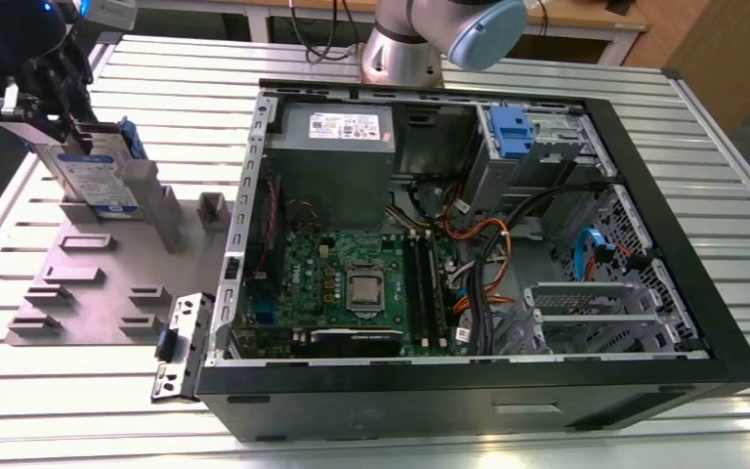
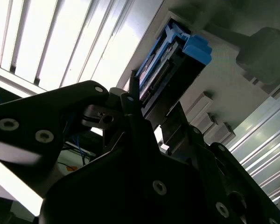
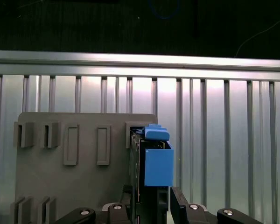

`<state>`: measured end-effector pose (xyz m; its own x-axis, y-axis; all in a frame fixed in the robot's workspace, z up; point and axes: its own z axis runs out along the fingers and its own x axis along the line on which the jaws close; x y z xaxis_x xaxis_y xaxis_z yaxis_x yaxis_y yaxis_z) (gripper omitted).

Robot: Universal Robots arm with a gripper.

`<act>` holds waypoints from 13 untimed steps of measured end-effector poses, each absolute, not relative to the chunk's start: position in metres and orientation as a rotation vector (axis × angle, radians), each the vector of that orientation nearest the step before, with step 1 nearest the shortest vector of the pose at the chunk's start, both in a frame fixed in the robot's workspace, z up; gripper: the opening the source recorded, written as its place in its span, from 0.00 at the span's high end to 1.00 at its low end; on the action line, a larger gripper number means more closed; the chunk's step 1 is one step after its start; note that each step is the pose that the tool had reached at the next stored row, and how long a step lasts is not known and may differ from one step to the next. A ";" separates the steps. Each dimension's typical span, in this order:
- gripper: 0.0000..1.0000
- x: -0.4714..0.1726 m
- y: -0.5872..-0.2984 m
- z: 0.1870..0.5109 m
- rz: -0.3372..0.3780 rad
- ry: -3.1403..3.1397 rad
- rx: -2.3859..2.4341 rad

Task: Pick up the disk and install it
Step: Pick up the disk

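The disk (image 1: pixel 95 181) stands on edge at the exterior view's far left, over the grey fixture plate (image 1: pixel 102 283), its white-and-blue label facing the camera. My gripper (image 1: pixel 62 132) comes down on it from above, and the fingers (image 3: pixel 178 201) sit against both flat sides, shut on it. In the first wrist view the disk (image 3: pixel 155 161) shows edge-on, with its blue carrier and tab pointing away from the gripper (image 3: pixel 151 203). The second wrist view shows the disk (image 2: pixel 170 60) running out from between the dark gripper (image 2: pixel 154 105) fingers. Whether its lower edge still sits in the fixture slot I cannot tell.
An open computer case (image 1: pixel 687 293) lies flat on the slatted metal table (image 1: pixel 727 156), with motherboard, cables and power supply exposed. A drive bay with a blue bracket (image 1: pixel 512 132) sits at its far corner. The arm's base (image 1: pixel 408 44) stands behind the case. A loose metal bracket (image 1: pixel 180 342) lies beside the case.
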<state>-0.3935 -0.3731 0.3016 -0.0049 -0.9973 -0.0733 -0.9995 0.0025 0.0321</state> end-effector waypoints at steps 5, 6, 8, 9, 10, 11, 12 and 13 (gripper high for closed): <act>0.55 -0.393 -0.373 0.302 0.116 2.204 -2.194; 0.55 -0.393 -0.373 0.302 0.116 2.204 -2.194; 0.55 -0.393 -0.373 0.301 0.116 2.204 -2.194; 0.55 -0.393 -0.372 0.302 0.116 2.204 -2.194; 0.55 -0.393 -0.372 0.302 0.116 2.204 -2.194; 0.55 -0.393 -0.372 0.302 0.116 2.204 -2.194; 0.55 -0.393 -0.372 0.302 0.116 2.204 -2.194; 0.55 -0.393 -0.372 0.302 0.116 2.204 -2.194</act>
